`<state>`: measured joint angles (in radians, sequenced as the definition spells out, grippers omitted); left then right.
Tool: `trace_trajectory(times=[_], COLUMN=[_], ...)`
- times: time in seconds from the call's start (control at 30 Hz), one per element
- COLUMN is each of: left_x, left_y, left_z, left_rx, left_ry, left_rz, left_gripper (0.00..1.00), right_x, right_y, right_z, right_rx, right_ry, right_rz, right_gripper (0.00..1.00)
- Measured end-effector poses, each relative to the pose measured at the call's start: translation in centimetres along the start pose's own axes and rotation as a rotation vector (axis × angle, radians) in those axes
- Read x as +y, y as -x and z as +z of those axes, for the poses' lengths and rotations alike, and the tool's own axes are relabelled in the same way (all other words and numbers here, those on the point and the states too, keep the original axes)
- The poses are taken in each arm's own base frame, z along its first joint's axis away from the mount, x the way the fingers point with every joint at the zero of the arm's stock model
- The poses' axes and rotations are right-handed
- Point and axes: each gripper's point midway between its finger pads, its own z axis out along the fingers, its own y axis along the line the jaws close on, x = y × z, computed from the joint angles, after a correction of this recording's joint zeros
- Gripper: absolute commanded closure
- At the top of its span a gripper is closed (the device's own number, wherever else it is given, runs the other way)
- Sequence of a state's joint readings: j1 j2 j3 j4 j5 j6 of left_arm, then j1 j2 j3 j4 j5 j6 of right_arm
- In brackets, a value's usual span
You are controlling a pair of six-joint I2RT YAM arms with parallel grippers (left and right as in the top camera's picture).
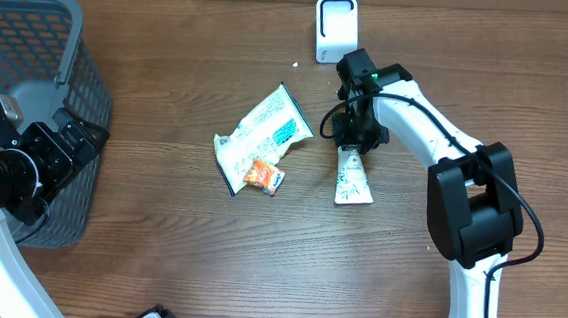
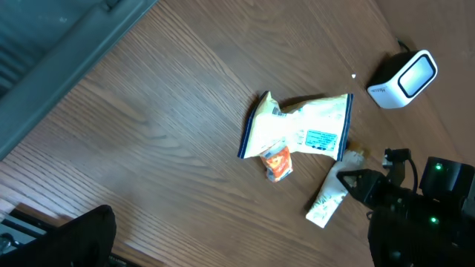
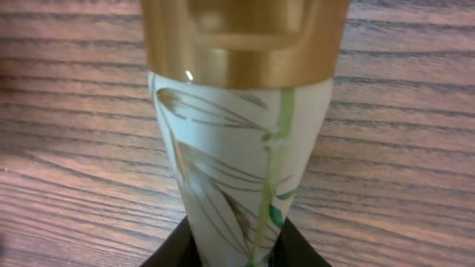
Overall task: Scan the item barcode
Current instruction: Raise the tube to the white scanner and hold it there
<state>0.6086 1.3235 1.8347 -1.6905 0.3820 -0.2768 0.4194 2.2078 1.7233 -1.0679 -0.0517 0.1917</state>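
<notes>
Tube (image 1: 353, 184) flat on table (image 1: 157, 260), just right of centre. Right pincer (image 1: 348, 141) sits over its 12 o'clock end. Wrist view: dark fingers (image 3: 167, 256) press both sides of the white, leaf-printed body, pinching it. Overhead, the pincer hides the tube's top end. In the wrist view the gold cap (image 3: 245, 44) is cut off by the frame edge. Long axis runs 12 to 6, broad flat end toward 6. Crumpled snack bag (image 1: 266, 136) at its 9 o'clock. Left pincer (image 1: 77, 137) spread wide over basket (image 1: 31, 51), holding nothing.
</notes>
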Motion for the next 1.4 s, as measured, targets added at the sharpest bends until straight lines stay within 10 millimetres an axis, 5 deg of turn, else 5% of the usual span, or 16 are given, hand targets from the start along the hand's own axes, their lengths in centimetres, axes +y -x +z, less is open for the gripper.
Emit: trace_trajectory(times=[0.3,0.6,0.93,1.27,1.4], left_x=[0.0,0.0,0.0,0.0,0.0], left_y=[0.0,0.0,0.0,0.0,0.0], left_z=[0.0,0.0,0.0,0.0,0.0], left_rx=[0.000,0.000,0.001,0.001,0.001], left_ry=[0.000,0.000,0.000,0.000,0.000], left_rz=[0.000,0.000,0.000,0.000,-0.001], left_gripper=[0.00,0.00,0.00,0.00,0.00], right_x=[0.8,2.6,0.7,-2.5,-2.8], right_y=[2.9,12.1,20.6,24.0,24.7], right_z=[-2.2,-10.4,-16.7,-20.8,-20.7], right_rx=[-0.057,-0.416,-0.810,-1.007,-1.029], right_ry=[0.008,0.098,0.202,0.301,0.352], right_rz=[0.016,0.067,0.198,0.495,0.603], right_gripper=[0.93,0.96,0.96,0.96,0.96])
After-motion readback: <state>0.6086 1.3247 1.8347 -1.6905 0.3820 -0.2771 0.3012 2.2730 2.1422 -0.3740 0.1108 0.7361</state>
